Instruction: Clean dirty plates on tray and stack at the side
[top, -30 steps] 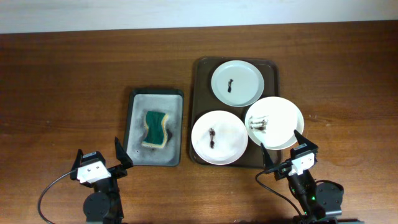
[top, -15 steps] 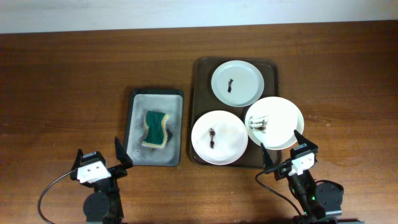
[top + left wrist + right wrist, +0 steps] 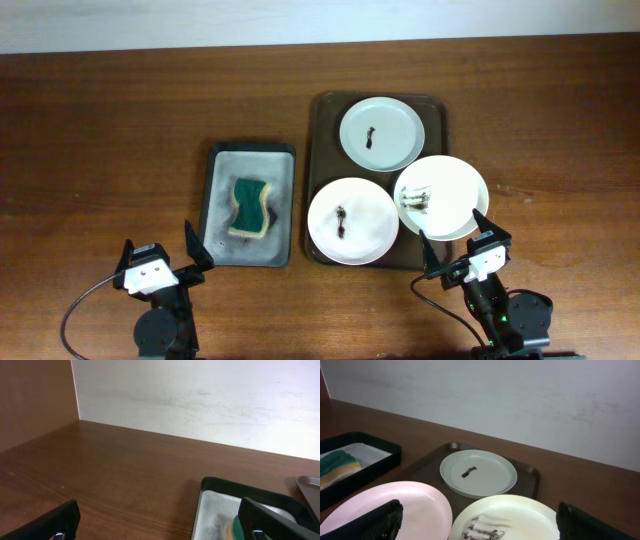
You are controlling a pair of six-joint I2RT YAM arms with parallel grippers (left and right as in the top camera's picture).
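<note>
Nothing cleaned: three smeared plates [image 3: 365, 228] on the tray [image 3: 322, 160], ahead of right fingers [image 3: 481, 220]; left fingers [image 3: 190, 240] likewise spread, empty.

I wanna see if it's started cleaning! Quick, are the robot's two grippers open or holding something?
Left gripper: open, holding nothing.
Right gripper: open, holding nothing.

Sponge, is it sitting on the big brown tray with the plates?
No, the sponge lies in the smaller grey tray, apart from the brown tray beside it.
</note>
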